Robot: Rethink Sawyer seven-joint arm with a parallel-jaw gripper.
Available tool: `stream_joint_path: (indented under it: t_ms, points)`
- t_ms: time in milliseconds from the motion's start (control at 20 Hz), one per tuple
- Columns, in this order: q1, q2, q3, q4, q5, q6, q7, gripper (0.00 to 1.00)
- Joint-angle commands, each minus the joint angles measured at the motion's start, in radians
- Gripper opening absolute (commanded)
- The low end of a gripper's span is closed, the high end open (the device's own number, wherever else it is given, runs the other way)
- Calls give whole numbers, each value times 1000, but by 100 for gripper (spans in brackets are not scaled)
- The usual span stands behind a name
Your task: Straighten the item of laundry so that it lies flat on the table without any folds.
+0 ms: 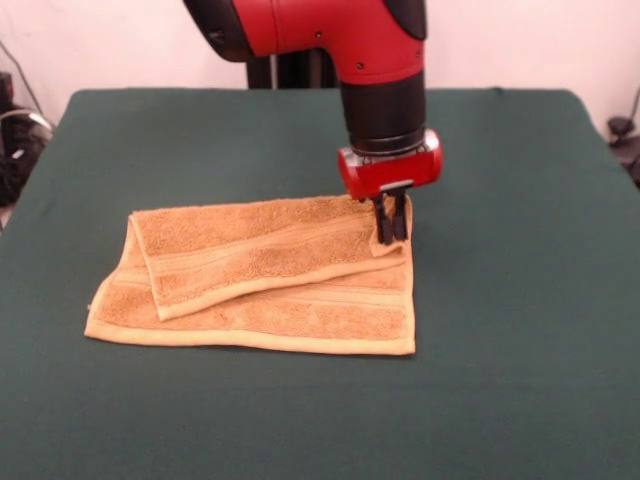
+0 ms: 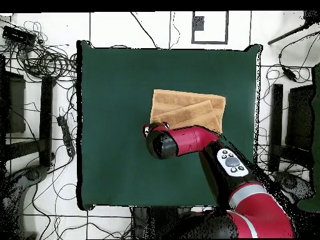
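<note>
The orange-tan towel [image 1: 260, 275] lies folded on the dark green table [image 1: 520, 330], its upper layer lying askew over the lower one. In the front view my gripper [image 1: 392, 235] stands upright at the towel's far right corner. Its black fingers [image 1: 381, 220] are close together and pinch the corner of the upper layer, which curls up slightly between them. In the overhead view the towel [image 2: 187, 107] shows above the red arm [image 2: 187, 140]. The arm's head hides the fingers there. I see no white tag.
Cables and dark equipment [image 2: 44, 62] lie on the floor left of the table in the overhead view, and more stands [image 2: 278, 125] are at the right. Green cloth [image 1: 300, 420] extends widely in front of the towel.
</note>
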Motion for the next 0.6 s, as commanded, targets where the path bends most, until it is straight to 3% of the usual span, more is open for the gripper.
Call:
stream_joint_path:
  t_ms: [50, 600]
  points:
    - [1, 129, -75, -35, -13, 131, 26, 0]
    - [-18, 79, -67, 6, -9, 238, -34, 0]
